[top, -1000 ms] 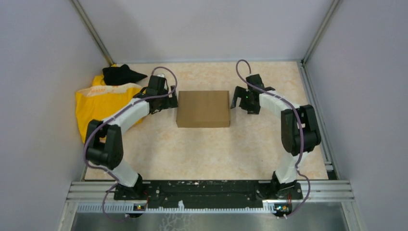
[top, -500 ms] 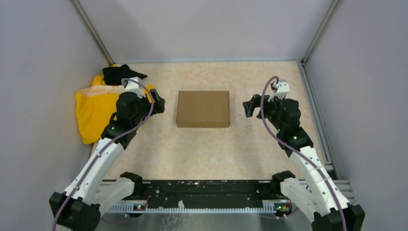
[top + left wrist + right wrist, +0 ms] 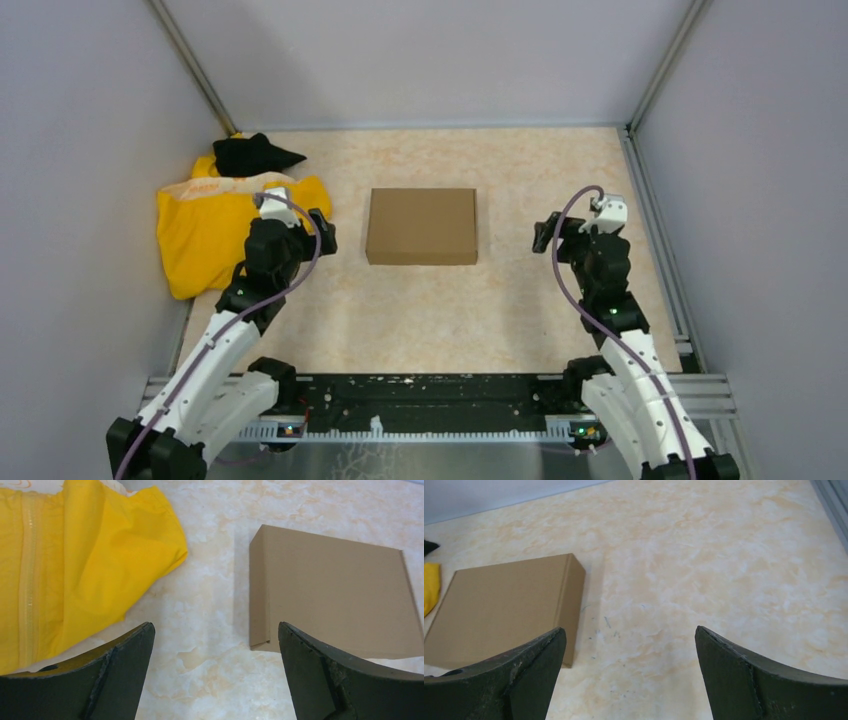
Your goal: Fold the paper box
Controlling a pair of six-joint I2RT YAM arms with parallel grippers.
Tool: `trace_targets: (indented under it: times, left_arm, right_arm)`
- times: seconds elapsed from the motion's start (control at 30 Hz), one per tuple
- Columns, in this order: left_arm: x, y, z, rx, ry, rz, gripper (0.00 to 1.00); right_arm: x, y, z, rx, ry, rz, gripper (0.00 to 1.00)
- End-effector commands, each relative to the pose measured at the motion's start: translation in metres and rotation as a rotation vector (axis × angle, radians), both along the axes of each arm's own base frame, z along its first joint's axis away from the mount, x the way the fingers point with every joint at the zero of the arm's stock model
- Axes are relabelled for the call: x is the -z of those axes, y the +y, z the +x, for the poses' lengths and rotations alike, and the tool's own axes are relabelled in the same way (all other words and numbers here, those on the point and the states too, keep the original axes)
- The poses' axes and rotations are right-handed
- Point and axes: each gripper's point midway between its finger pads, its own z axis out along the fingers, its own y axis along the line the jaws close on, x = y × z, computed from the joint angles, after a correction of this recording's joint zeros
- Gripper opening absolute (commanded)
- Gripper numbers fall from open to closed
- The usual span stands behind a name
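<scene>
Closed box (image 3: 421, 226) lies crosswise between the grippers.
Nearer the left gripper (image 3: 322, 228) than the right gripper (image 3: 545, 233); both wide open, empty.

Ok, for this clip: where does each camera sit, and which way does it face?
Top external: above and behind the bases, looking down at the table; both arms, left gripper, right gripper.
Left wrist: on the left arm, facing the paper box's left side and yellow cloth; its two fingers frame the view.
Right wrist: on the right arm, facing the paper box's right side; its two fingers show.
Shared: all three see the closed paper box.
</scene>
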Motion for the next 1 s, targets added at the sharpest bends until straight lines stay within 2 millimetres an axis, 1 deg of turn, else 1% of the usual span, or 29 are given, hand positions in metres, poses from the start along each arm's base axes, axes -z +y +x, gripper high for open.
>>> trace_targets:
  times: [0.0,0.07,0.1,0.13,0.17,0.23,0.27,0.3,0.37,0.4,0.5,0.6,0.7,0.73,0.77,0.8,0.97]
  left_arm:
    - [0.000,0.018,0.010,-0.048,-0.112,0.093,0.99]
    - [0.005,0.025,0.012,-0.057,-0.140,0.144,0.99]
    - [0.009,0.031,0.013,-0.072,-0.143,0.157,0.99]
    - [0.011,0.034,0.014,-0.076,-0.147,0.163,0.99]
    - [0.017,0.036,0.016,-0.066,-0.145,0.170,0.99]
    - [0.025,0.039,0.020,-0.056,-0.165,0.186,0.99]
    - [0.031,0.041,0.023,-0.049,-0.173,0.200,0.99]
    - [0.033,0.044,0.028,-0.052,-0.192,0.205,0.99]
    - [0.045,0.049,0.033,-0.051,-0.187,0.223,0.99]
    - [0.050,0.050,0.036,-0.052,-0.188,0.222,0.99]
    - [0.070,0.056,0.042,-0.037,-0.185,0.274,0.99]
    - [0.090,0.060,0.045,-0.026,-0.169,0.301,0.99]
    - [0.104,0.065,0.047,-0.024,-0.155,0.314,0.99]
    - [0.103,0.066,0.050,-0.021,-0.170,0.318,0.99]
    - [0.104,0.063,0.054,0.002,-0.164,0.313,0.99]
    - [0.107,0.060,0.057,0.021,-0.149,0.306,0.99]
    - [0.110,0.057,0.074,0.054,-0.144,0.287,0.99]
  right_arm:
    - [-0.004,-0.038,0.014,0.163,-0.084,0.066,0.99]
    - [0.001,-0.058,0.014,0.245,-0.126,0.072,0.99]
    - [0.005,-0.065,0.012,0.270,-0.143,0.070,0.99]
    - [0.008,-0.070,0.011,0.295,-0.165,0.064,0.99]
    - [0.016,-0.075,0.009,0.322,-0.175,0.048,0.99]
    - [0.020,-0.087,0.006,0.375,-0.217,0.014,0.99]
    - [0.022,-0.091,0.005,0.391,-0.235,-0.007,0.99]
    - [0.023,-0.093,0.005,0.393,-0.257,-0.038,0.99]
    - [0.029,-0.105,0.006,0.431,-0.272,-0.079,0.99]
    - [0.031,-0.106,0.008,0.434,-0.275,-0.089,0.99]
    - [0.049,-0.107,0.015,0.434,-0.258,-0.094,0.99]
    - [0.058,-0.108,0.023,0.433,-0.265,-0.110,0.99]
    - [0.066,-0.107,0.032,0.428,-0.271,-0.103,0.99]
    - [0.071,-0.106,0.035,0.422,-0.262,-0.104,0.99]
    - [0.080,-0.106,0.037,0.416,-0.236,-0.109,0.99]
    - [0.083,-0.105,0.038,0.414,-0.225,-0.109,0.99]
    - [0.088,-0.100,0.049,0.376,-0.189,-0.125,0.99]
